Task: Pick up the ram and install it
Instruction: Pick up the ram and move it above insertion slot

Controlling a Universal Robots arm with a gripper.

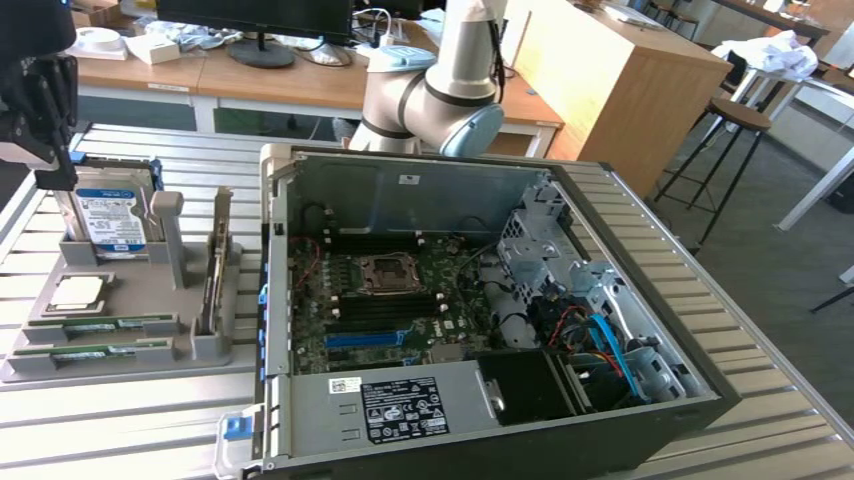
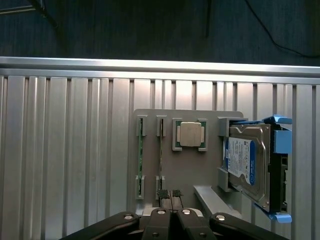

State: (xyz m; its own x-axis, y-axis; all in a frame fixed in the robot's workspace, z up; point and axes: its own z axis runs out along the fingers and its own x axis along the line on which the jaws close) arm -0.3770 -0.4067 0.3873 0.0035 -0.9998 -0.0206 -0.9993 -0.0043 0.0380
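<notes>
The gripper (image 2: 170, 195) hangs over the grey tray (image 2: 195, 170), jaws pressed fully together with nothing in them. 2 sticks stand on edge in slots along the tray edge farthest from the hard drive (image 1: 110, 215); the ram (image 2: 161, 157) nearer the fingertips sits just beside them, its long axis square to the jaws' closing line.

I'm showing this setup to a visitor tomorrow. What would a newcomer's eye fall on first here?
First, the big open computer case in the middle, its motherboard laid bare. Next, on the exterior view's left, a grey holder carrying a blue-labelled hard drive, a silver processor and two green ram sticks. The shut gripper hovers over that holder, holding nothing.
</notes>
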